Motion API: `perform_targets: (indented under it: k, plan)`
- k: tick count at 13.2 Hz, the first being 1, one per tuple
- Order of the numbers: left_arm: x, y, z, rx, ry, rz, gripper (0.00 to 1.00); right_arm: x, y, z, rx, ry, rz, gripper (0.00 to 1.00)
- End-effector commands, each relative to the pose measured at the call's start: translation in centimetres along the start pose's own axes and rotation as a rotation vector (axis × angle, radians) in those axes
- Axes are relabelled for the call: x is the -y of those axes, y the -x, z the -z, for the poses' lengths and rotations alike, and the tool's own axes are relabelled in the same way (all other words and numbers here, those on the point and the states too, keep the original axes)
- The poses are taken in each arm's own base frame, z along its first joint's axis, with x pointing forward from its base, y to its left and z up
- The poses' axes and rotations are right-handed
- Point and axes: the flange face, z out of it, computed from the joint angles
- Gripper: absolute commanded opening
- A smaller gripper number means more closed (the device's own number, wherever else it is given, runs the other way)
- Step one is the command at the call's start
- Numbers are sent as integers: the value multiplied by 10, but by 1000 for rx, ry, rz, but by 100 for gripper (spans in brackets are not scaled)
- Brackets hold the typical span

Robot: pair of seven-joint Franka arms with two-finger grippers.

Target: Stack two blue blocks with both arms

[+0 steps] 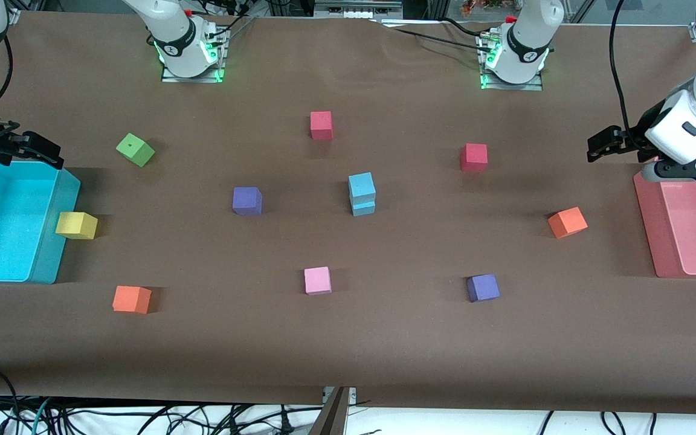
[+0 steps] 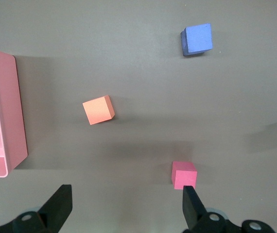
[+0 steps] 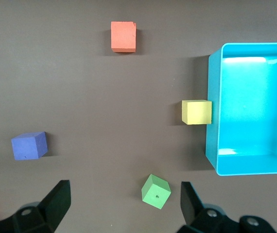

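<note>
— Where are the blue blocks (image 1: 362, 193)?
— Stacked, one on the other, mid-surface (image 1: 384, 338).
— And your tools?
— My left tool (image 2: 124, 206) hangs wide by the pink tray (image 1: 647, 223); my right tool (image 3: 121, 204) hangs wide by the cyan bin (image 1: 52, 241). Both empty.

Lower blue block (image 1: 363, 208): mostly covered by the upper blue block (image 1: 361, 185) in the front view; only one cut-off corner of the stack shows at the left wrist view's edge. Cyan bin (image 1: 40, 266) and pink bin (image 1: 647, 223): cut by the frame edges. Left gripper (image 2: 127, 206) and right gripper (image 3: 124, 204): only the fingertips show in their own wrist views.
</note>
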Motion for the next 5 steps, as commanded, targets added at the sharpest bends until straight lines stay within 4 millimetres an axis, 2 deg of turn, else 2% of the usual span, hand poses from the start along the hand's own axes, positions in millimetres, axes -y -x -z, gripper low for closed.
perform_targets:
  k: [1, 5]
  plan:
    - [2, 7, 6, 3, 6, -14, 100, -1, 4, 2, 3, -19, 6, 100]
    - [3, 7, 6, 3, 4, -16, 100, 0, 5, 1, 12, -19, 6, 100]
